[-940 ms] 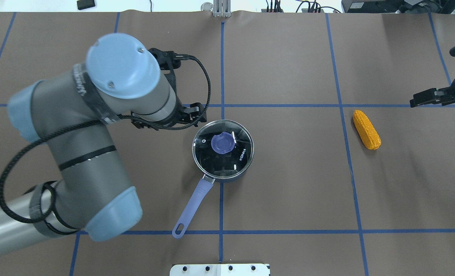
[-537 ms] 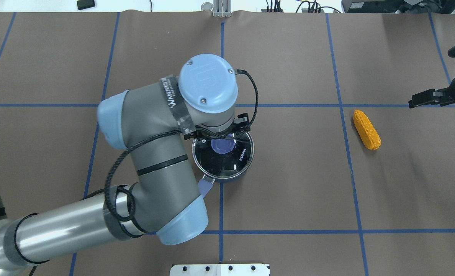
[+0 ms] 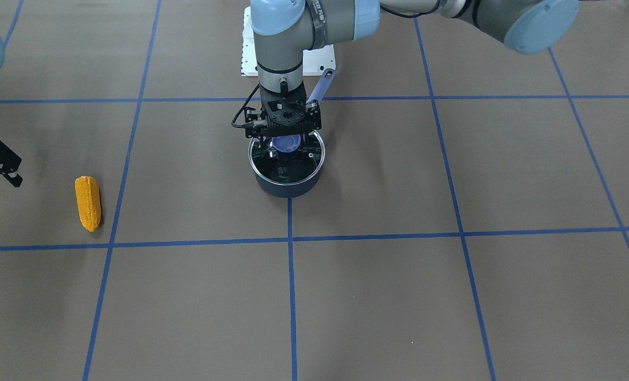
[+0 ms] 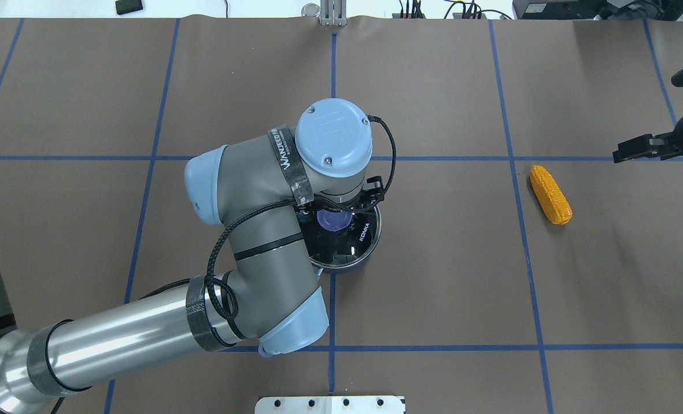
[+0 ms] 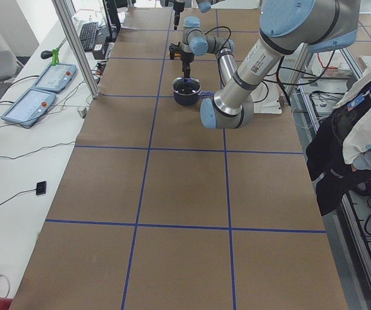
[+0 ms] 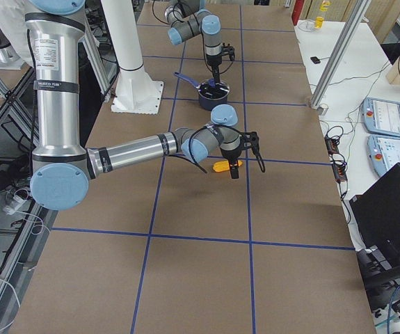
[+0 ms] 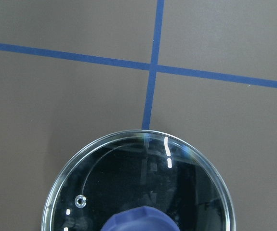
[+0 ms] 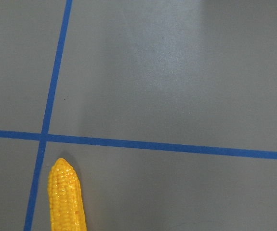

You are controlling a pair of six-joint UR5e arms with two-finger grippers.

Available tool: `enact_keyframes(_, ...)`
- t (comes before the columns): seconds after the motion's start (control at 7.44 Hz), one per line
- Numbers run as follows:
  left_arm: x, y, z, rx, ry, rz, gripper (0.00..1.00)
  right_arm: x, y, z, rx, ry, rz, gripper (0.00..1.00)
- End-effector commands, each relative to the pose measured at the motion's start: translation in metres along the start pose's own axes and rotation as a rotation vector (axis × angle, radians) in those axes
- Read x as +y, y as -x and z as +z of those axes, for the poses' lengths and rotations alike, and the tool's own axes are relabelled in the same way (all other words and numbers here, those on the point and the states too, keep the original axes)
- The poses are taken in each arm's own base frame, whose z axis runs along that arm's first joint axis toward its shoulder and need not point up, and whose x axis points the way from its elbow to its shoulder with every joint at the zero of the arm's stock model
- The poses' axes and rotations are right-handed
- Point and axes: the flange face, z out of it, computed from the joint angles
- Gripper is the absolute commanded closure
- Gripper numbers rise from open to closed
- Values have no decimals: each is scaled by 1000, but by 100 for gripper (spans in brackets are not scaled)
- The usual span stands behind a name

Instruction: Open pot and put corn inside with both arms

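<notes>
The dark navy pot (image 3: 287,184) stands mid-table with its glass lid (image 4: 350,244) on; the lid also fills the bottom of the left wrist view (image 7: 143,178). My left gripper (image 3: 288,138) hangs straight down over the lid, its jaws open on either side of the blue knob (image 7: 140,222). The left arm hides most of the periwinkle handle (image 3: 320,87). The orange-yellow corn (image 4: 550,194) lies flat on the robot's right side; it also shows in the right wrist view (image 8: 66,204). My right gripper (image 4: 634,146) hovers just beyond the corn, and its fingers do not show clearly.
Brown table cover with a blue tape grid. The white base plate (image 4: 330,404) sits at the robot's edge. A person (image 5: 366,129) stands by the table's side. Control pendants (image 6: 387,118) lie on the side bench.
My left arm has swung right from beside the pot to straight over the lid, now covering the handle. The right gripper has barely moved. Pot and corn are unmoved.
</notes>
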Motion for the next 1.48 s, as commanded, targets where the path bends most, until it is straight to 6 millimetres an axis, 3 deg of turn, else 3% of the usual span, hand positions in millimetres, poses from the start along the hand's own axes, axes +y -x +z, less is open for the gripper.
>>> enact_keyframes(0.0,1,2,7,1,2,3,1,0,0,1,4,0,0,0)
enact_keyframes(0.13,6,1,9,-1,8,8,3,0,-1,2,4,0,0,0)
enact_keyframes(0.27,8,0,9,-1,9,10,22,0,-1,2,6,0,1,0)
enact_keyframes(0.4,8,0,9,-1,9,10,56,0,0,2,4,1,-1,0)
enact_keyframes(0.67,9,0,-1,11,6,12,91,-1,1,0,1,-3,-2,0)
enact_keyframes(0.81,6,3,-16,27,-4,10,100,-1,1,0,1,-3,-3,0)
enact_keyframes(0.94,-3,11,-38,20,-17,7,100,-1,2,0,1,-4,-3,0)
enact_keyframes(1.07,-13,31,-64,2,-34,75,100,-1,2,0,0,-3,-4,0)
enact_keyframes(1.34,-41,136,-74,-34,-83,258,100,-1,3,0,-1,-4,-5,0)
